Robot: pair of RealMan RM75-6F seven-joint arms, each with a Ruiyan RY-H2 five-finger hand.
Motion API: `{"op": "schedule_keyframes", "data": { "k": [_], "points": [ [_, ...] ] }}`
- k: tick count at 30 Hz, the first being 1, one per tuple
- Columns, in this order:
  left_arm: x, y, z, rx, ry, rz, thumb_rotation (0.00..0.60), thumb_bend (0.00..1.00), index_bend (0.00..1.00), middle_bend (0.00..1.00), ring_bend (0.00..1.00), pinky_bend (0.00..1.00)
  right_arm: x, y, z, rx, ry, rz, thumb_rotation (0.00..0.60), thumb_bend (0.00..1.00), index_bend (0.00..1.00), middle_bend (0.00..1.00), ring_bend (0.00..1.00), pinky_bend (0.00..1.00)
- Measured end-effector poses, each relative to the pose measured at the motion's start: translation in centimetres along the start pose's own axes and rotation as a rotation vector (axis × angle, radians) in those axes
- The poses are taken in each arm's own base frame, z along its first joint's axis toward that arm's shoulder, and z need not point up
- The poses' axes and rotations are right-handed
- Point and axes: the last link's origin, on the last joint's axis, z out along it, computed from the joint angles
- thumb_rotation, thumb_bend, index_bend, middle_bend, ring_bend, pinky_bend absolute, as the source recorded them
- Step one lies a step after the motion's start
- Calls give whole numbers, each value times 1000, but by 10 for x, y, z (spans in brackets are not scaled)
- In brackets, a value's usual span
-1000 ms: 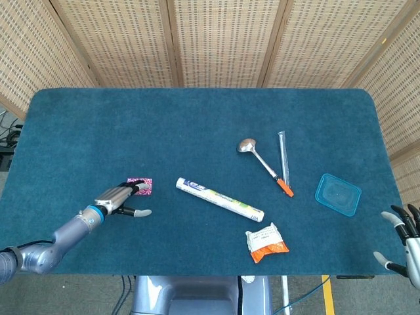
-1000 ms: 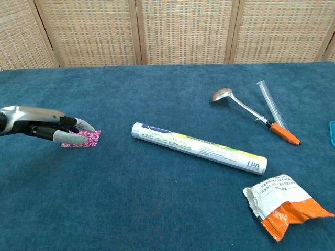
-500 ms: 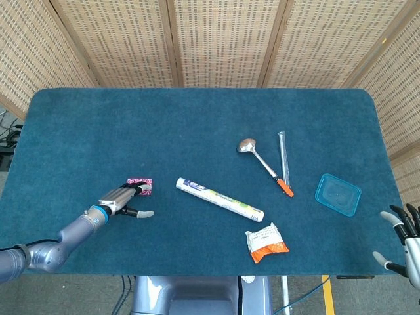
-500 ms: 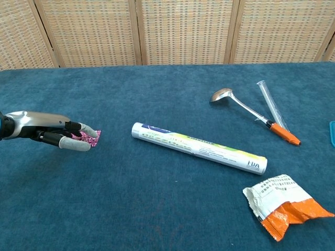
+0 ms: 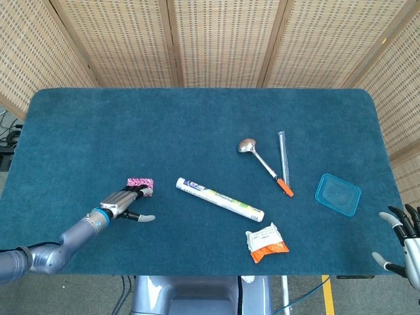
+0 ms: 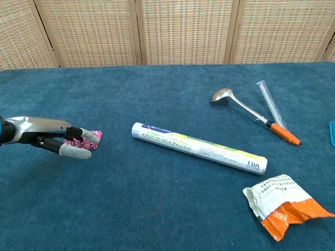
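Since a second ago the left hand (image 5: 123,205) has come down a little, and the pink patterned packet (image 5: 140,183) has tipped up at its near side under the fingertips. That hand lies low over the blue table cloth (image 5: 164,131), fingers stretched forward and close together, their tips resting on the packet's near edge, with the thumb stuck out to the side and touching nothing. In the chest view the left hand (image 6: 57,140) covers much of the packet (image 6: 88,138), so whether a finger has got beneath it cannot be told. The packet sits at about 8 o'clock from the table's middle, just at 9 o'clock of a long white tube (image 5: 219,199). Print runs along the tube (image 6: 199,147) in green and blue, too small to read.

At 2 o'clock from the tube's far end lie a metal spoon (image 5: 255,156) with an orange handle and a clear tube, their near ends close together. A crumpled white and orange wrapper (image 5: 266,242) lies at 6 o'clock of the white tube's right end; its writing is illegible. A blue plastic lid (image 5: 338,194) rests near the right edge of the cloth. The right hand (image 5: 405,240) hangs off the table's right near corner, fingers spread and holding nothing.
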Motion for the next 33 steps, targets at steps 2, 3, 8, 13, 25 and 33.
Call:
{"op": "schedule_keyframes", "data": {
  "k": [2, 3, 8, 13, 25, 33],
  "points": [
    [-3, 2, -2, -6, -8, 11, 169, 0, 75, 0, 0, 0, 0, 0, -1, -1, 1, 1, 600, 2, 218, 179, 0, 0],
    [-4, 2, -3, -8, -10, 17, 169, 0, 75, 0, 0, 0, 0, 0, -1, -1, 1, 1, 600, 2, 218, 179, 0, 0],
    [-8, 4, -8, -20, -11, 59, 169, 0, 75, 0, 0, 0, 0, 0, 0, 2, 0, 5, 600, 2, 217, 179, 0, 0],
    [-14, 7, -13, -32, -24, 81, 169, 0, 75, 0, 0, 0, 0, -1, 0, 8, -2, 20, 600, 2, 218, 179, 0, 0],
    [-29, 17, -29, -79, -69, 153, 167, 0, 75, 0, 0, 0, 0, 0, -2, 5, 2, 21, 600, 2, 218, 179, 0, 0],
    [-35, 24, -36, -107, -80, 171, 167, 0, 75, 0, 0, 0, 0, 1, -3, 3, 4, 22, 600, 2, 218, 179, 0, 0]
  ]
}}
